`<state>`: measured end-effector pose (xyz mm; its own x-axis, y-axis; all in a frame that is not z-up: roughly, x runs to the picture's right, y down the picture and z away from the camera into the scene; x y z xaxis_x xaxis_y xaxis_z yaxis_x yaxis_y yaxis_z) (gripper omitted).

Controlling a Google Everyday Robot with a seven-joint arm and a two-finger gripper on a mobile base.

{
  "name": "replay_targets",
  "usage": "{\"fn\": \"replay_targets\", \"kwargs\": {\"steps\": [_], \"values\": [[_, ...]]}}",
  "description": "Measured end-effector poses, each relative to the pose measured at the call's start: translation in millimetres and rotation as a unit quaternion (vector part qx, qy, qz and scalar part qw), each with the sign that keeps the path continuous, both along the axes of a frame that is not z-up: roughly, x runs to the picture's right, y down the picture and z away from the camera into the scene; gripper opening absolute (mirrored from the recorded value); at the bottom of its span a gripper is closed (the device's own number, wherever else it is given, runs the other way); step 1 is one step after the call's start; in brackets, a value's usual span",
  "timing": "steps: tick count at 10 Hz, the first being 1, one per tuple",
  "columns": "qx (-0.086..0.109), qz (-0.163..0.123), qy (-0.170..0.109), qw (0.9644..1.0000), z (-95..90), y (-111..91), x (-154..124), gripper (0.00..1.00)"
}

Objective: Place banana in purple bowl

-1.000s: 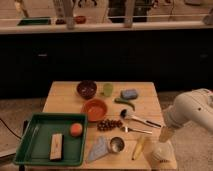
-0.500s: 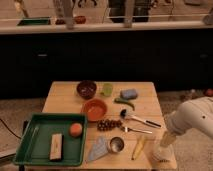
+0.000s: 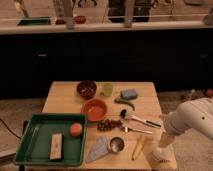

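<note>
The banana (image 3: 138, 147) lies near the worktop's (image 3: 62, 99) front edge, long axis running front to back. The pincer (image 3: 162, 153) hangs just beside it, on the view's right. Whether the pincer is open cannot be told. The purple bowl (image 3: 87, 89) stands well apart, at the rear left.

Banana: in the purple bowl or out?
Out. The slim pale-yellow banana lies on the wooden table near its front edge, apart from the small maroon-purple bowl at the back. The gripper hangs beside it.
</note>
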<state>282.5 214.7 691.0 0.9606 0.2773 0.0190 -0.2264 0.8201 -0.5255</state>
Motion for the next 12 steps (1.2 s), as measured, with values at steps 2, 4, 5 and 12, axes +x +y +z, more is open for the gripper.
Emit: {"fn": "replay_targets", "kwargs": {"steps": [2, 4, 5, 12], "values": [[0.011, -0.020, -0.022, 0.9995, -5.2, -5.7, -10.6, 0.80], [0.016, -0.033, -0.041, 0.9985, -10.9, -6.7, -21.7, 0.80], [0.016, -0.038, -0.050, 0.9979, -11.8, -5.9, -29.1, 0.80], [-0.007, -0.078, -0.121, 0.9896, -7.1, 23.5, -82.2, 0.80]]}}
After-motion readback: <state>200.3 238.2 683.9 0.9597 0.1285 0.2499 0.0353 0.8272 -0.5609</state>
